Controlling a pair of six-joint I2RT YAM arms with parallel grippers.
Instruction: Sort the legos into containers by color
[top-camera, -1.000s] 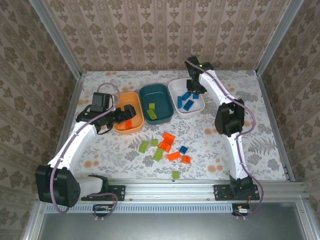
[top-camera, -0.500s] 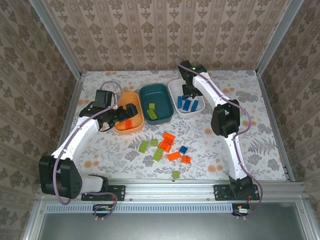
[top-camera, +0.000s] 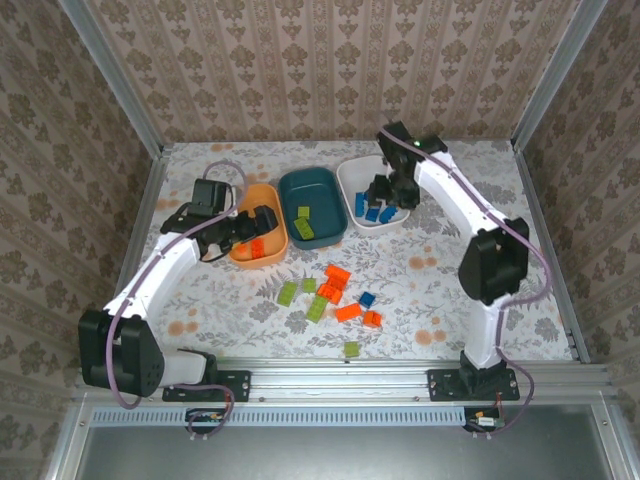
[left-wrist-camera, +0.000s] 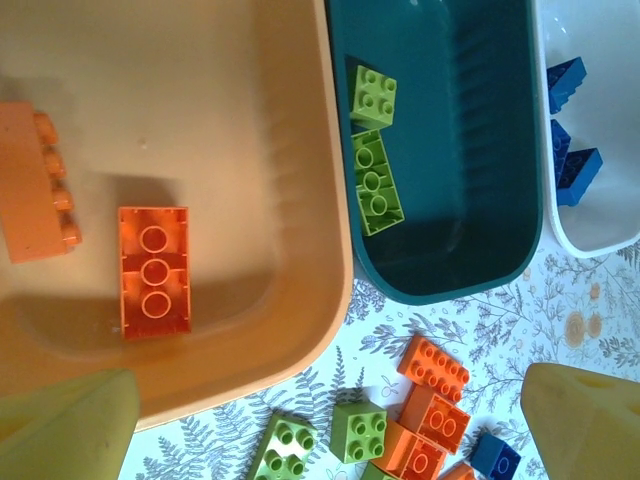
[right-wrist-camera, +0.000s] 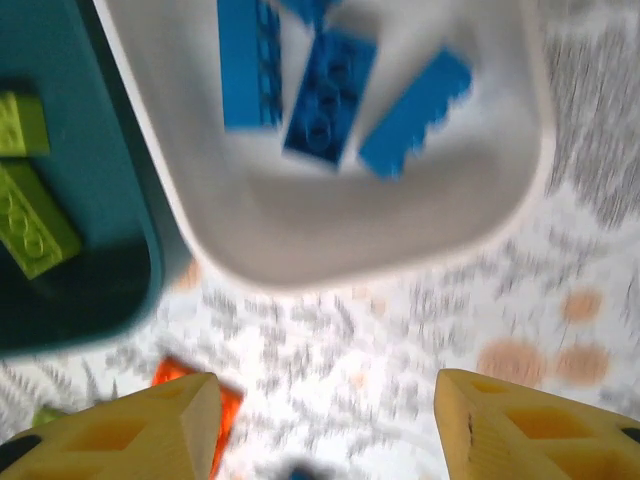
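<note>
Blue legos (right-wrist-camera: 325, 95) are seen in the white dish (right-wrist-camera: 300, 270), long axes running mostly away from the right gripper (right-wrist-camera: 330, 425) just short of them, its fingers (right-wrist-camera: 130, 430) parted and empty. The left gripper (left-wrist-camera: 325, 425) is held wide open, empty, at the orange dish (left-wrist-camera: 300, 150), where an orange brick (left-wrist-camera: 154, 271) lies underside up, crosswise to the finger line. Since a second ago the right elbow has been swung outward; loose legos (top-camera: 335, 295) are left on the desk (top-camera: 450, 290).
</note>
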